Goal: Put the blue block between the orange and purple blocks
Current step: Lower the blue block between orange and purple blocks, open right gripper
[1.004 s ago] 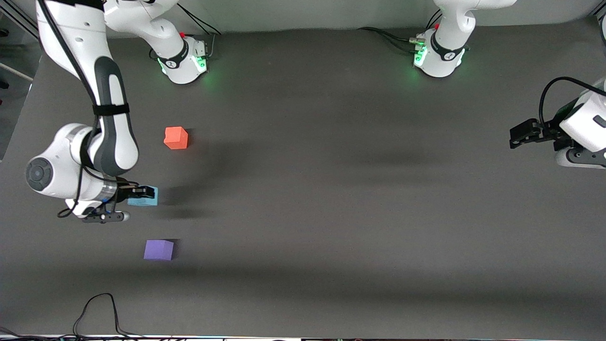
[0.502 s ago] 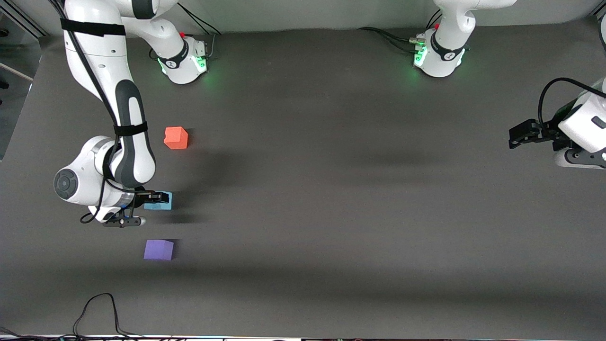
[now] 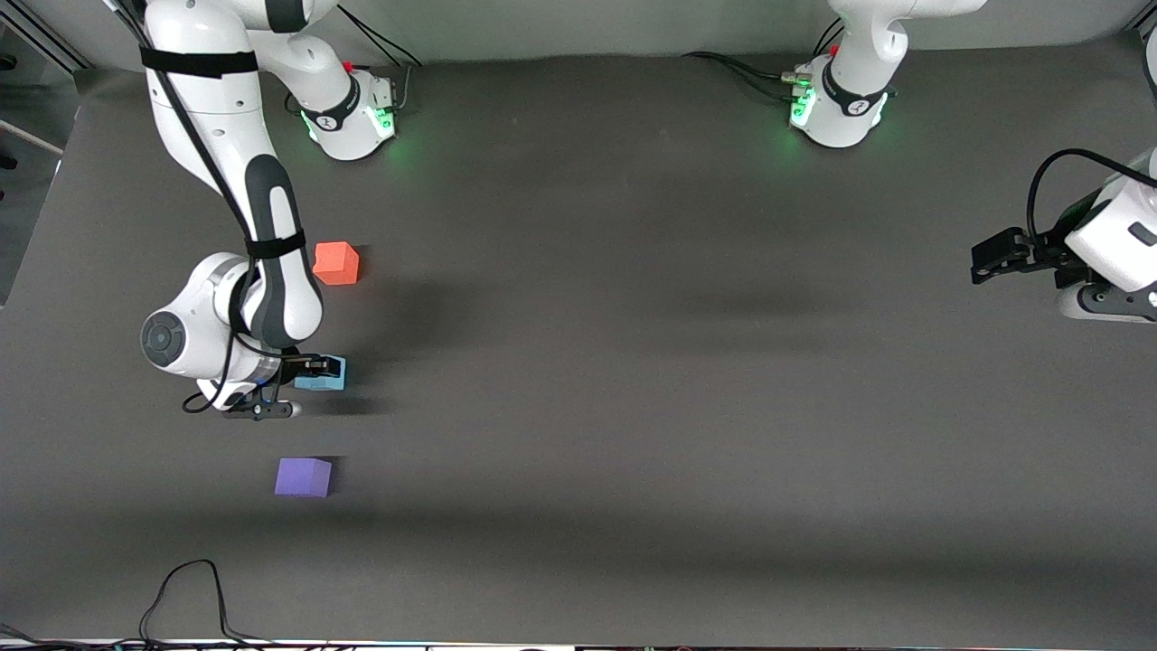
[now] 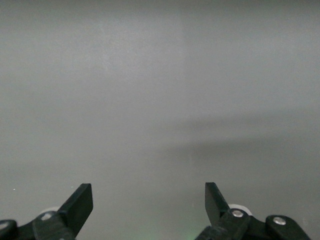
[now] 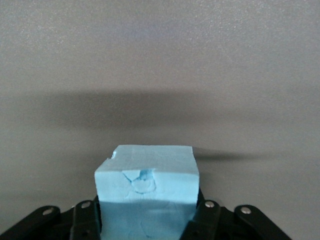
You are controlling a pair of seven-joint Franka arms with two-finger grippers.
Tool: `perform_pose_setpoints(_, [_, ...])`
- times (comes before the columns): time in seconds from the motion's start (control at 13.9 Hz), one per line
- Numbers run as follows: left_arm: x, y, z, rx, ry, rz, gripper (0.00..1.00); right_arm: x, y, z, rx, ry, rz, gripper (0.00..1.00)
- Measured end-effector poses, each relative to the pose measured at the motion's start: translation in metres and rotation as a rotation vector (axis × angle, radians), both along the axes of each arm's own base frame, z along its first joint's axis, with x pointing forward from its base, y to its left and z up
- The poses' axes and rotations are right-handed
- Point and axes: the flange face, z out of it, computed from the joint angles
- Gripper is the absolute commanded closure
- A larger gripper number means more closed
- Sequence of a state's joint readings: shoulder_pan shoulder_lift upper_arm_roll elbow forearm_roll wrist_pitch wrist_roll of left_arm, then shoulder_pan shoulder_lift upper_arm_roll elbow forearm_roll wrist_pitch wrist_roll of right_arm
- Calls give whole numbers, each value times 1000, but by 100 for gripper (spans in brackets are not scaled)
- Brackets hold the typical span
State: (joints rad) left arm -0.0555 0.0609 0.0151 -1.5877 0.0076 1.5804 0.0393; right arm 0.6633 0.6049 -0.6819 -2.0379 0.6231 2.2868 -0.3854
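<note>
High front camera faces both bases; wrist cameras look closely past each hand.

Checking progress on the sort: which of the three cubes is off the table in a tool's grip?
The blue block, clamped in the right tool; the orange block and purple block sit free on the table.

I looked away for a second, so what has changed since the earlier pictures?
The right gripper, still shut on the blue block, has carried it toward the left arm's end of the table, into the gap between the orange block and the purple block. Both those blocks stayed put; the left gripper still waits open.
</note>
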Motion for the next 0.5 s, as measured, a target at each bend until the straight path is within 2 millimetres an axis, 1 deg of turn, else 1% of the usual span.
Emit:
perform_pose_setpoints(0.07, [0, 0, 0, 0, 0, 0, 0, -1, 1, 0, 1, -2, -2, 34])
perform_pose_setpoints(0.14, [0, 0, -1, 0, 1, 0, 0, -2, 1, -1, -1, -4, -2, 3])
perform_pose_setpoints(0.22, [0, 0, -1, 0, 1, 0, 0, -4, 2, -2, 0, 0, -3, 0])
perform_pose_setpoints(0.5, [1, 0, -1, 0, 1, 0, 0, -9, 3, -7, 6, 12, -9, 0])
